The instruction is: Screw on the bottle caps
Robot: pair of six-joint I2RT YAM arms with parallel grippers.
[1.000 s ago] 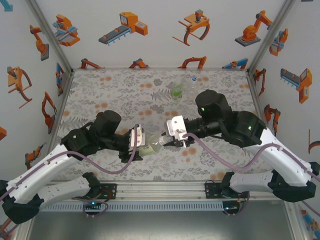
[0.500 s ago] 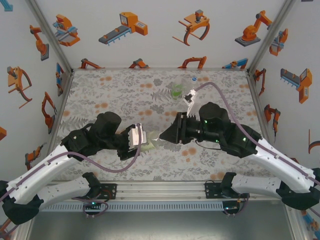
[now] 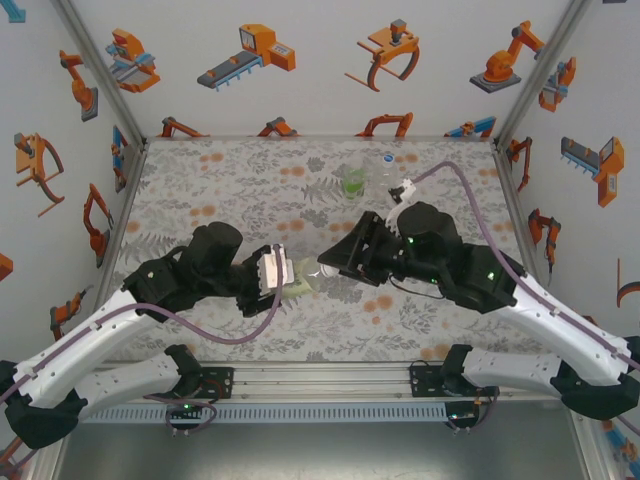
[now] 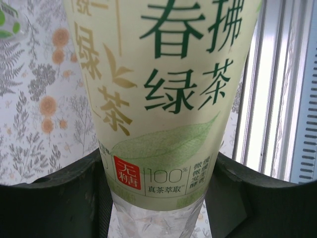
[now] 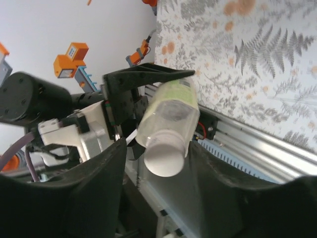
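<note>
Left gripper [image 3: 283, 275]: clenching the bottle [image 4: 163, 99], holding it sideways over the table's [image 3: 200, 190] near part.
Cap [image 5: 163, 158]: sitting on the bottle's mouth, pointing at the right arm.
Right gripper [image 3: 328, 268]: fingers [image 5: 99, 183] flanking the cap, standing slightly loosened.

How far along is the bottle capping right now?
Still being tightened: a white cap sits on the pale tea bottle. In hand: left claw grips that bottle; right claw brackets the cap, slightly apart. Remaining: green bottle and clear bottle at the back; caps unclear.
</note>
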